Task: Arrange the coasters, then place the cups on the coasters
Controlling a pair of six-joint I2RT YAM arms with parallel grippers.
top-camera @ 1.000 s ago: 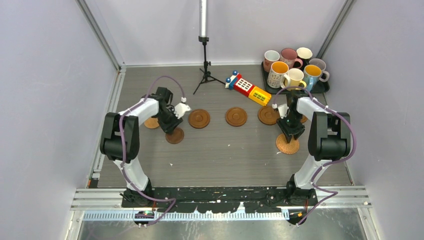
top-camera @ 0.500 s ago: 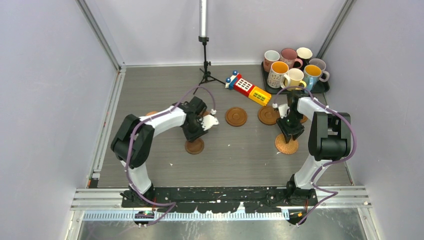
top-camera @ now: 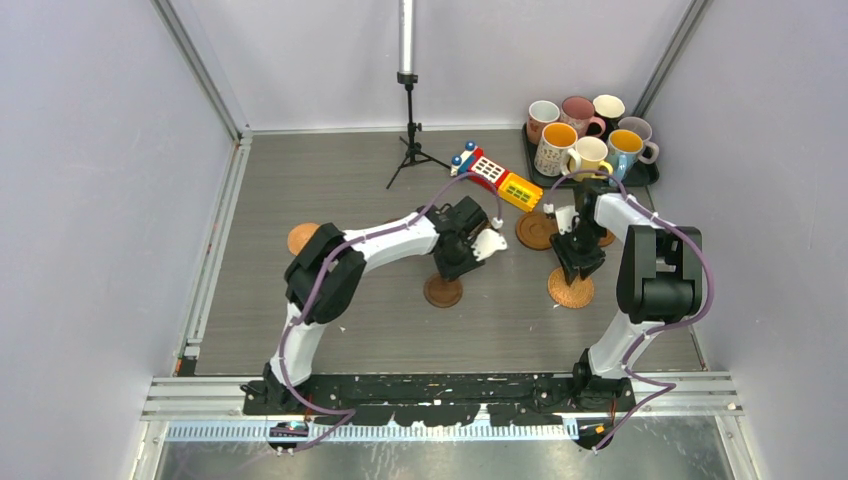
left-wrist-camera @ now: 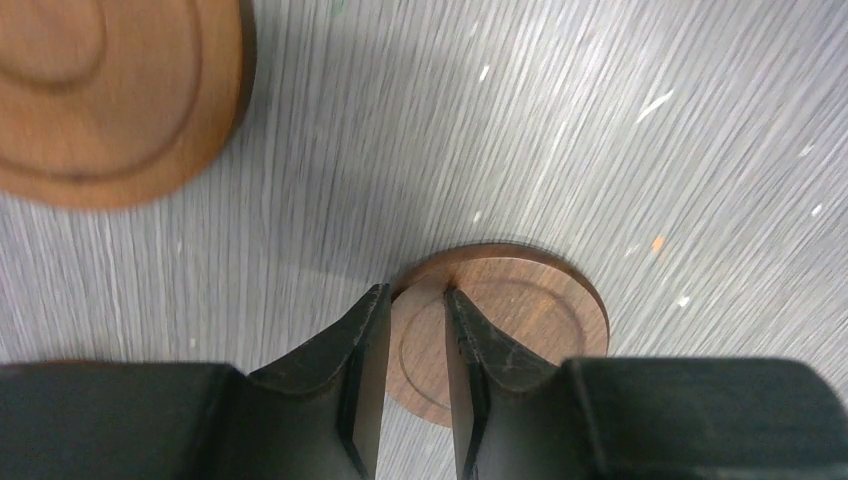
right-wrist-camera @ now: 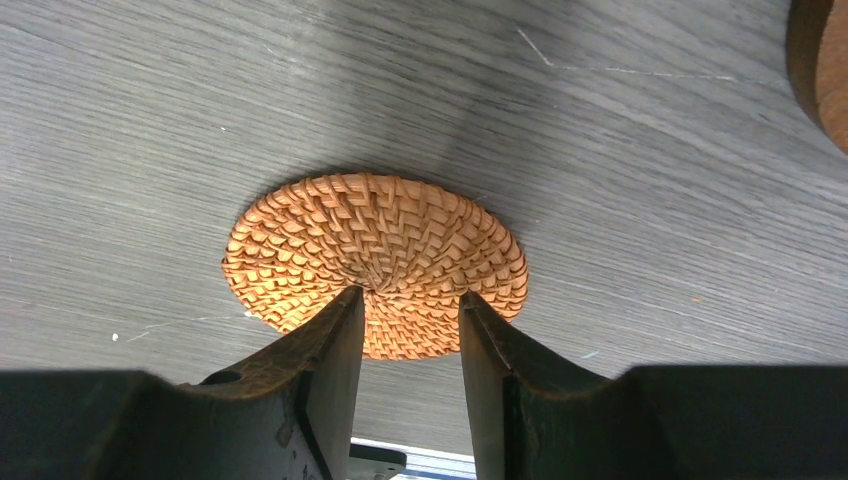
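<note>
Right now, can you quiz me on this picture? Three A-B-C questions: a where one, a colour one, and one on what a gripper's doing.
1. Where are the mugs? A on coasters; B on the black tray, far right; C beside the left arm.
2. The woven coaster under the right gripper is: A blue; B green; C orange.
3. The left gripper is: A shut on a brown wooden coaster; B open and empty; C holding a mug.
Answers: B, they crowd the tray; C, its weave shows orange; A, the fingers pinch its edge.
</note>
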